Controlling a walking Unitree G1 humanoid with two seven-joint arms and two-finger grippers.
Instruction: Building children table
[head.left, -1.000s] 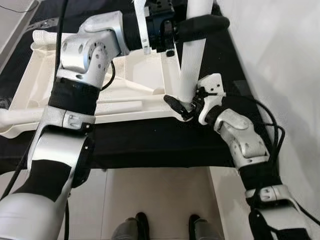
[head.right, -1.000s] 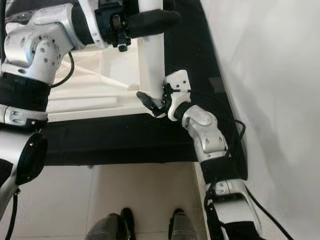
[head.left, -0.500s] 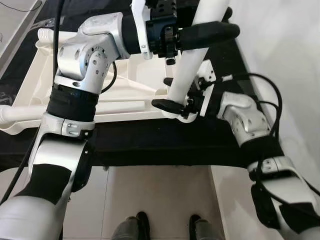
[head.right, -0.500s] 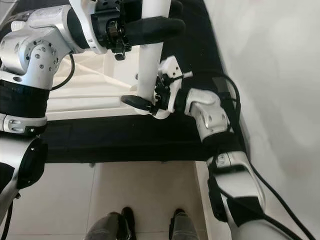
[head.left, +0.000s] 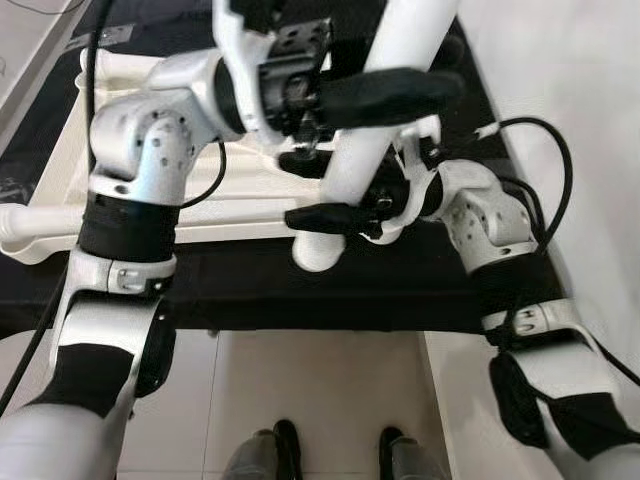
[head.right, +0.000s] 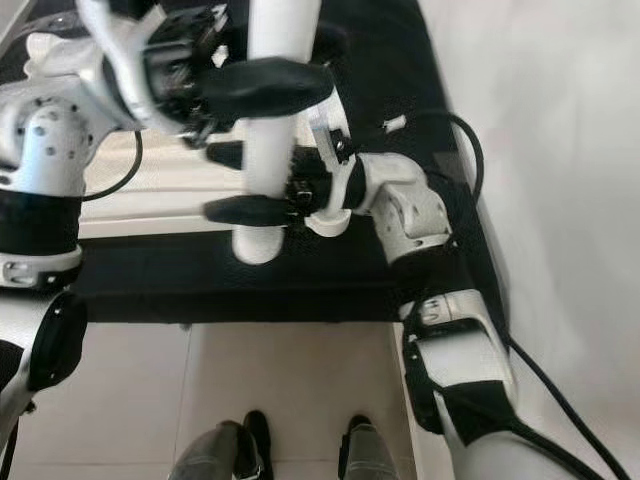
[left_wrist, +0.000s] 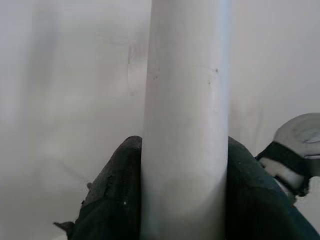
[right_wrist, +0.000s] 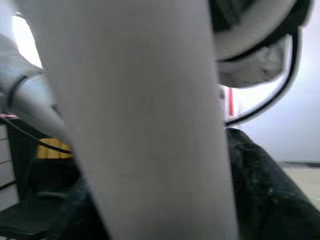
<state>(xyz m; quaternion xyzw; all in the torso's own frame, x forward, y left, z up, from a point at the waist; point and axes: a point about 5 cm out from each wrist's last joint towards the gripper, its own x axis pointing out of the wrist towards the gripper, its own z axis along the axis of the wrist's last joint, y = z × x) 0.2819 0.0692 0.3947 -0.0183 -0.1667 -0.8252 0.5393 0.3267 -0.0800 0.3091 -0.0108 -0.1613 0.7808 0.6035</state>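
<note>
Leg (head.left: 365, 150), a white plastic tube for the children's table, now hangs in the centre of the frame with its rounded lower end clear of the tabletop (head.left: 60, 170) and out over the black mat (head.left: 250, 285). A second ago that end sat against the near right corner of the upturned white tabletop; half a second ago it had begun to tip, and now it has swung toward the lower part of the frame and leans with its top toward the upper right. Left gripper (head.left: 385, 95) reaches in from the upper left and pinches the leg high up, its black fingers (left_wrist: 117, 200) pressed on both sides of the tube in the left wrist view. Right gripper (head.left: 330, 190) comes from the right and clamps the leg lower down, one black finger in front and one behind. My judgement is that the leg has come out of its corner seat, or was never seated, so the step of fixing it is not done; the next move likely calls for bringing the lower end back over the corner socket and pressing it in upright. With both grippers gripping one smooth tube, a twist between them could make it slip
</note>
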